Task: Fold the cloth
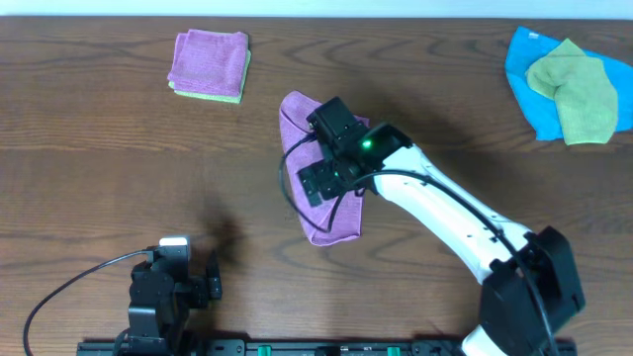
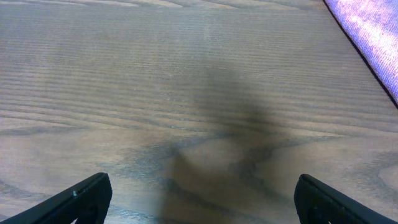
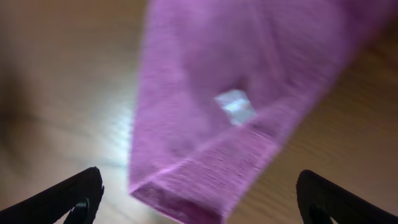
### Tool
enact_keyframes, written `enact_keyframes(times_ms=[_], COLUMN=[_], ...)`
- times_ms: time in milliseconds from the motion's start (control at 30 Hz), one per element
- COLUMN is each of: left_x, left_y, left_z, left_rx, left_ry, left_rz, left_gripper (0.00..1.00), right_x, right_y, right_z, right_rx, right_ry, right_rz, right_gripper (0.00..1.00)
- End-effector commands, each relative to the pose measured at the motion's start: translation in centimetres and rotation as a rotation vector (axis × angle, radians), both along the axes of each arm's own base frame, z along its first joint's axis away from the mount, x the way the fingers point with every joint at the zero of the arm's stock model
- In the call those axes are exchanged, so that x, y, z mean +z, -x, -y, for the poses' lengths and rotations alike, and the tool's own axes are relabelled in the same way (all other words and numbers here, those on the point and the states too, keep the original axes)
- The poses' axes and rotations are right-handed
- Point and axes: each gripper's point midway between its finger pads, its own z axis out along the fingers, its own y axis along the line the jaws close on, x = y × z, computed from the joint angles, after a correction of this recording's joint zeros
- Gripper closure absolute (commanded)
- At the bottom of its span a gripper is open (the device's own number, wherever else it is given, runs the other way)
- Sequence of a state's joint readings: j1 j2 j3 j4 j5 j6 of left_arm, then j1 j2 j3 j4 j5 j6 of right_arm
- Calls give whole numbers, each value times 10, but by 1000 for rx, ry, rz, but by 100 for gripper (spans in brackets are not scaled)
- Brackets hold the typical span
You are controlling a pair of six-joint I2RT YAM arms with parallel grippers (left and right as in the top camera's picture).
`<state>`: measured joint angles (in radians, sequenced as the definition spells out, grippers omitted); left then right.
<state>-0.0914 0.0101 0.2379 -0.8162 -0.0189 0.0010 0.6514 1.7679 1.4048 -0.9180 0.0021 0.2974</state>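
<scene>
A purple cloth [image 1: 334, 220] lies folded into a long narrow strip in the middle of the table. My right gripper [image 1: 318, 183] hovers over its middle, open and holding nothing. In the right wrist view the cloth [image 3: 211, 118] fills the space between the spread fingers [image 3: 199, 202], with a small white tag [image 3: 234, 106] on it. My left gripper [image 1: 213, 280] rests open and empty near the front edge. Its wrist view [image 2: 199, 202] shows bare wood and the cloth's edge [image 2: 373, 31] at the top right.
A folded purple cloth on a green one [image 1: 209, 65] sits at the back left. A green cloth [image 1: 579, 89] lies on a blue cloth [image 1: 524, 69] at the back right.
</scene>
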Motion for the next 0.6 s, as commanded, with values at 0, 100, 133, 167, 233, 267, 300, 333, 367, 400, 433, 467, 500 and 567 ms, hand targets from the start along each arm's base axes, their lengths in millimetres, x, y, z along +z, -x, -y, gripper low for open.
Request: enact_keyframes(times_ms=[0,100,133,167,233,267,300,333,367,400,433,467,500,567], left_x=[-24,-24,-24,-24,-24,-24,-24,-24,-24,-24,-24,-24,-24,-24], left_y=[8,8,8,8,8,8,8,8,8,8,8,8,8,8], left_z=[-4,-4,-4,-4,-4,-4,-4,-4,-4,-4,-4,-4,-4,-4], left_rx=[10,11,11,10,11,11,11,11,11,11,11,11,11,11], left_ry=[-24,-24,-24,-24,-24,-24,-24,-24,-24,-24,-24,-24,-24,-24], left_rz=[-76,-76,-76,-76,-76,-76,-76,-76,-76,-76,-76,-76,-76,-76], left_gripper=[5,5,5,5,5,5,5,5,5,5,5,5,5,5], right_x=[25,14,7,0,-6,-4,-1,4,9,11,12,11,9,6], right_y=[-17,-8,-3,5,22,34,42,48,54,59,63,68,73,81], right_z=[49,59,54,48,44,42,43,46,52,59,66,72,77,82], right_rx=[-311,-324,-274,-222,-187,-181,-210,-260,-333,-412,-481,-543,-579,-576], right_ry=[83,99,87,74,65,40,13,-19,-58,-102,-138,-168,-190,-212], right_rz=[109,63,38,12,-17,-26,-29,-27,-17,-7,-1,0,3,16], right_gripper=[1,1,1,1,1,1,1,1,1,1,1,1,1,1])
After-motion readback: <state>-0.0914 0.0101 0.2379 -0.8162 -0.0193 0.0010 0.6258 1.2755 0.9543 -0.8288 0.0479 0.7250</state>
